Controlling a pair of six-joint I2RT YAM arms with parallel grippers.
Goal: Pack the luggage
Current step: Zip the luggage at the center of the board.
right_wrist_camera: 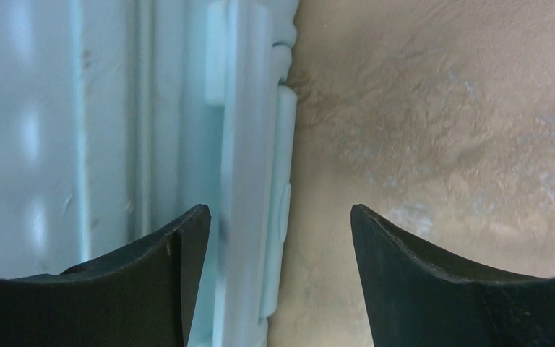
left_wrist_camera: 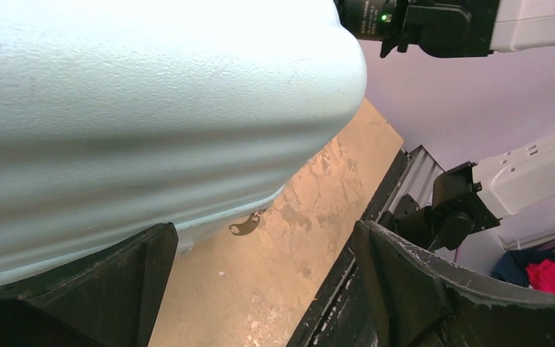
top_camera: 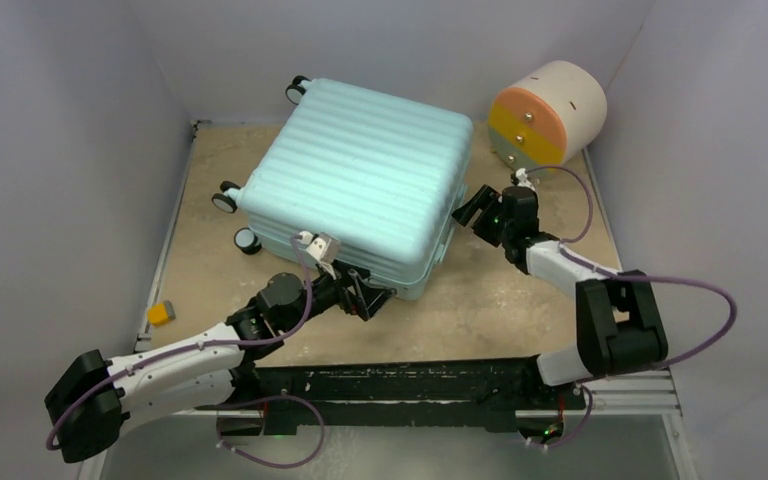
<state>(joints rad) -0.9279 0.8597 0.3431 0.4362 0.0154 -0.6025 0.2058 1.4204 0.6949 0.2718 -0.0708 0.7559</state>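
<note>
Black jaws of the left gripper (top_camera: 368, 297) are standing wide just beside the near edge of the luggage (top_camera: 360, 180), which is lying flat and closed on the tabletop (top_camera: 520, 300), its contents hidden, while the right gripper (top_camera: 477, 207), jaws also wide, is hovering at its right side seam, about equally near.

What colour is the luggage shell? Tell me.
Pale teal, ribbed; the luggage shows best in the top external view.

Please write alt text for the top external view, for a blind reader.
A closed pale teal hard-shell suitcase lies on a tan table, the open left gripper at its near edge, the open right gripper at its right side. A round cream drawer unit sits behind.
</note>
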